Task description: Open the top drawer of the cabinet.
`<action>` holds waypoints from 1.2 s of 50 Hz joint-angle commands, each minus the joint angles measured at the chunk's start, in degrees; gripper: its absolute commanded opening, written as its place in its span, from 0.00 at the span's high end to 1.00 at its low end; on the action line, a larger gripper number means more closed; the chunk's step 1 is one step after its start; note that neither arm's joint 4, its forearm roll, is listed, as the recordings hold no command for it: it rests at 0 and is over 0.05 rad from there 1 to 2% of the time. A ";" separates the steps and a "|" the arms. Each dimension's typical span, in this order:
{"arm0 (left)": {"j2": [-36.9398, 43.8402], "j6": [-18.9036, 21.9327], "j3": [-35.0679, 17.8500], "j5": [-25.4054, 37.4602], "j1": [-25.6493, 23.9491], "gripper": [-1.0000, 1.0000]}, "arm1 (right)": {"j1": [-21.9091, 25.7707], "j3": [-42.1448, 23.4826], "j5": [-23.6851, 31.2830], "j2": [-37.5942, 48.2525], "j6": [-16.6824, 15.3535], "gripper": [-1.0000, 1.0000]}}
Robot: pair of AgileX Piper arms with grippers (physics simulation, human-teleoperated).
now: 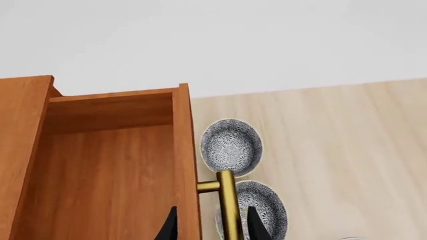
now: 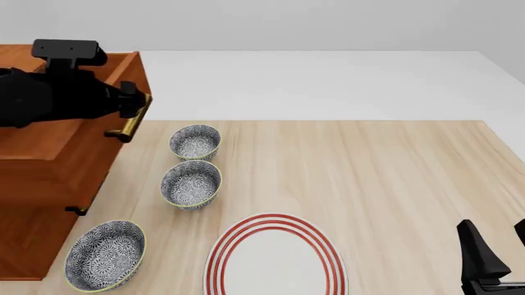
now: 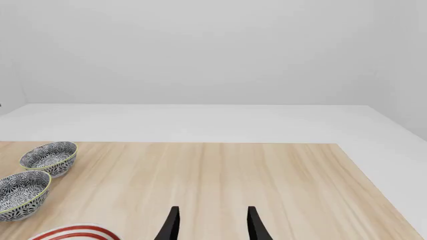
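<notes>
Left wrist: left gripper straddles the brass handle; drawer slid out, box interior showing.

Front: cabinet at table's left. Rigid wood, likely heavy; slick bar is the only hold.

Right wrist: right gripper spread, empty.

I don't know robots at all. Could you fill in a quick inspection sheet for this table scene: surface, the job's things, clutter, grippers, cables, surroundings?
Surface: light wooden table.
Job's things: cabinet at the table's left; top drawer pulled out, plain wooden inside showing.
Clutter: three patterned bowls beside the cabinet; red-ringed plate at the near edge.
Grippers: left gripper straddling the brass handle; right gripper open, holding nothing, above the table.
Cables: nothing seen.
Surroundings: plain white floor and wall.
</notes>
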 commanded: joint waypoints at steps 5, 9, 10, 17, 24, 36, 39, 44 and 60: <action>11.92 -1.60 7.84 -1.62 -1.63 0.00 | 0.00 0.00 0.00 0.00 -0.01 0.00; 12.40 -1.52 8.47 -2.40 -1.86 0.00 | 0.00 0.00 -0.01 0.00 0.00 0.00; 12.50 -1.50 8.48 -2.55 -1.85 0.00 | -0.01 0.00 0.01 0.00 0.00 0.00; 14.05 -2.41 8.02 -3.26 -2.78 0.00 | 0.01 0.00 0.02 0.00 0.00 0.00; 14.80 -2.59 7.36 -3.06 -3.01 0.00 | -0.01 0.00 0.01 0.00 -0.01 0.00; 15.61 -2.29 5.39 -0.58 -3.24 0.00 | 0.01 0.00 -0.01 0.00 0.00 0.00; 15.86 -2.61 4.73 0.23 -3.55 0.00 | -0.01 0.00 0.00 0.00 0.00 0.00; 16.45 -1.74 4.04 0.82 -3.64 0.00 | -0.01 0.00 -0.01 0.00 0.00 0.00; 17.99 -1.40 2.46 1.57 -5.12 0.00 | 0.00 0.00 0.01 0.00 -0.01 0.00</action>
